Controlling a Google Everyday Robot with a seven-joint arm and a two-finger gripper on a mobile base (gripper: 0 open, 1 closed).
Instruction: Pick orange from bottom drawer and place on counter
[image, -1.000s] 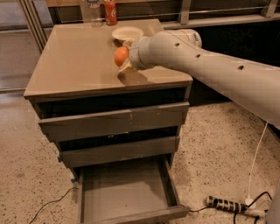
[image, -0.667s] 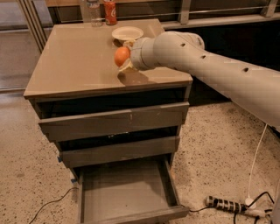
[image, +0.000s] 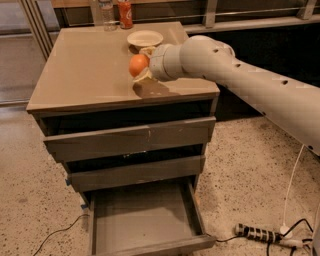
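The orange (image: 138, 64) is held in my gripper (image: 142, 65), whose fingers close around it just above the right part of the glossy tan counter (image: 85, 70). My white arm reaches in from the right. A shadow lies on the counter right under the fruit. Below, the bottom drawer (image: 142, 215) is pulled out, and its grey floor is bare.
A white bowl (image: 145, 38) sits behind the gripper on the counter. A red soda can (image: 125, 13) and a clear bottle (image: 105, 10) stand at the back edge. A power strip (image: 257, 233) and cables lie on the speckled floor to the right.
The gripper with the orange has shifted very slightly; otherwise the scene is the same.
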